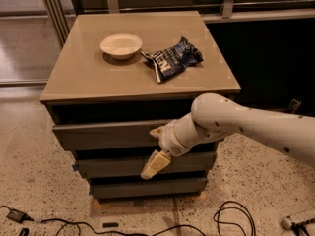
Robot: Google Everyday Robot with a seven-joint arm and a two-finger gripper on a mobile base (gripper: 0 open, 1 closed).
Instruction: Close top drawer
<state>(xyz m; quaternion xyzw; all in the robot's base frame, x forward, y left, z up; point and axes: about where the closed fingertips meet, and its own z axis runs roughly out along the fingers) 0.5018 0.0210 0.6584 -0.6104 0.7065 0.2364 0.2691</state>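
Observation:
The top drawer (103,134) is the wide grey-brown front just under the cabinet top, with a dark gap above it, standing slightly out from the two drawers below. My gripper (155,149) is at the drawer's right half. Its pale fingers are spread open: the upper fingertip (157,131) is against the drawer front, the lower one (155,164) hangs over the middle drawer. It holds nothing. My white arm (246,124) reaches in from the right.
A white bowl (121,45) and a dark blue chip bag (172,62) lie on the cabinet top (88,77). Two slimmer drawers (113,167) sit below. Cables (231,219) trail on the speckled floor. A rail runs behind the cabinet.

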